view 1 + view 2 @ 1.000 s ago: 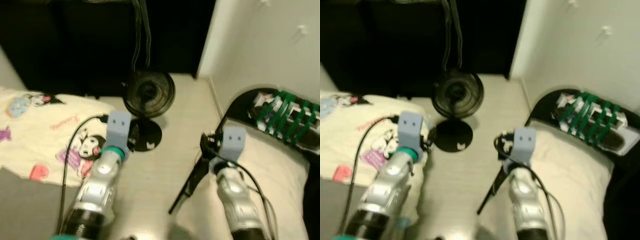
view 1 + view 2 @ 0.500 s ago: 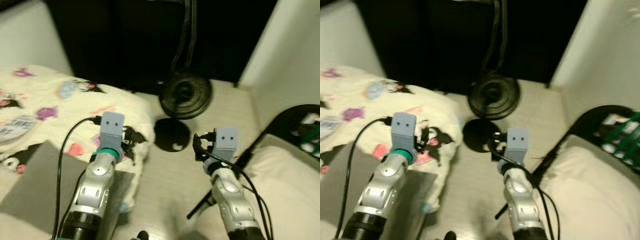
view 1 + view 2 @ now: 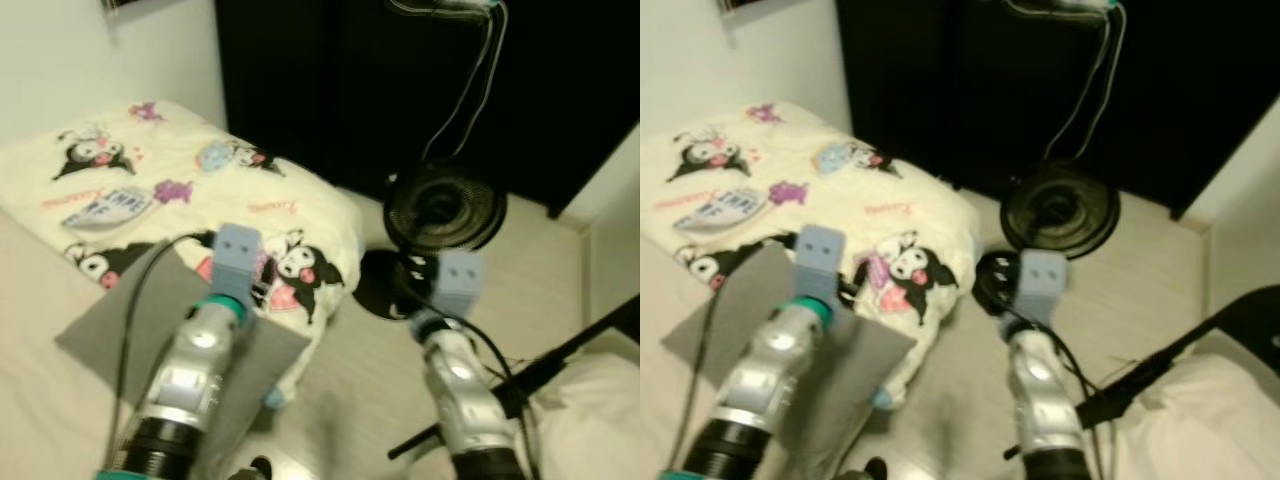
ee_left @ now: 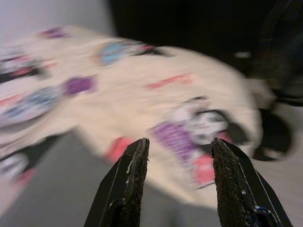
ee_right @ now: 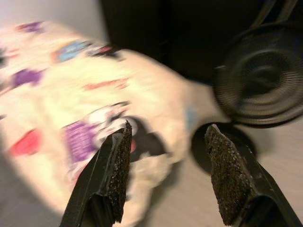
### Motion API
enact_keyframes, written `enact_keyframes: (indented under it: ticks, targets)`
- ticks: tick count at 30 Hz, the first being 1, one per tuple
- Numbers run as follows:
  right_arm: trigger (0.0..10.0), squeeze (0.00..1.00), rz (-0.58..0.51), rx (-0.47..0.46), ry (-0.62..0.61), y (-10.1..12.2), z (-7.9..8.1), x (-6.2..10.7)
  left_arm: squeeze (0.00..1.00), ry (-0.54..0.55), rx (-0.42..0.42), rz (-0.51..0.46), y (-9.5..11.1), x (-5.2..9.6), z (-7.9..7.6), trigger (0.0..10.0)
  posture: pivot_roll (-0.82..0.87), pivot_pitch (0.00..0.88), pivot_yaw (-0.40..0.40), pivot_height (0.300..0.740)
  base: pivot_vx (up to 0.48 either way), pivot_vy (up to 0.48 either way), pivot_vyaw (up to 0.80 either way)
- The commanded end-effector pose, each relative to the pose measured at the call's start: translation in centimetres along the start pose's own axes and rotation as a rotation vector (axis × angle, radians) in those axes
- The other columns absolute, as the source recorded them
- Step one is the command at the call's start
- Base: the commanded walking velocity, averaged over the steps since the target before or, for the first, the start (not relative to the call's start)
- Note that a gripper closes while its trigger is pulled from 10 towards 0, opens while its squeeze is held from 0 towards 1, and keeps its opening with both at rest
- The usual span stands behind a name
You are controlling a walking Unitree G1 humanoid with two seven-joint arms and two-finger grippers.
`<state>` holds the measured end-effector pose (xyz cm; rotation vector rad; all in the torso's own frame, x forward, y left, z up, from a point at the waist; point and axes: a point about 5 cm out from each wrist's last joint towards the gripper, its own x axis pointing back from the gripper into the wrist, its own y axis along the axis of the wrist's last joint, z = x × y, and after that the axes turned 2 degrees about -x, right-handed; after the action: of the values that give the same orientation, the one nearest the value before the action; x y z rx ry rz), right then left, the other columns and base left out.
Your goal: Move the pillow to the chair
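Both grippers hover empty, fingers apart: left gripper (image 4: pixel 177 182) over the cartoon blanket (image 3: pixel 190 190), right gripper (image 5: pixel 165 177) near the fan (image 3: pixel 445 210). The pillow (image 3: pixel 590 410) lies on the chair (image 3: pixel 1260 305), far right.

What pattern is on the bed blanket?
Cream blanket printed with black-and-white cartoon characters plus pink, purple and blue patches; clearest in the left eye view.

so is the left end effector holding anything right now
No, the left end effector is open, its two black fingers spread apart with nothing between them, above the cartoon-print blanket.
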<state>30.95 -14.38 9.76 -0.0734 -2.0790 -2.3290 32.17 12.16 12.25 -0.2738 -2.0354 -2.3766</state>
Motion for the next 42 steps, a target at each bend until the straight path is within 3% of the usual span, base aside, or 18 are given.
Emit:
enact_keyframes:
  ticks: [1, 5, 13, 42]
  targets:
    - [10.0, 0.00, 0.021, 0.001, -0.015, -0.5, -0.5, 0.1, 0.00, 0.003, -0.022, 0.007, -0.2, 0.1, 0.0, 10.0, -0.01, 0.015, 0.020, 0.740, 0.000, 0.000, 0.80]
    - [10.0, 0.00, 0.021, 0.003, -0.010, -0.4, -0.5, 0.0, 0.00, 0.014, -0.058, -0.002, -0.1, 0.0, 0.2, 10.0, 0.00, 0.015, 0.013, 0.740, 0.000, 0.000, 0.80]
    - [10.0, 0.00, 0.017, 0.010, 0.000, -0.2, -0.5, -0.3, 0.00, 0.063, -0.027, 0.008, -0.2, 0.0, 0.8, 10.0, 0.00, 0.014, 0.011, 0.740, 0.000, 0.000, 0.80]
    - [10.0, 0.00, 0.020, 0.025, 0.040, -0.2, -0.1, -0.9, 0.00, 0.057, -0.055, 0.038, -0.8, 0.4, 1.0, 10.0, 0.01, 0.015, -0.012, 0.740, 0.000, 0.000, 0.80]
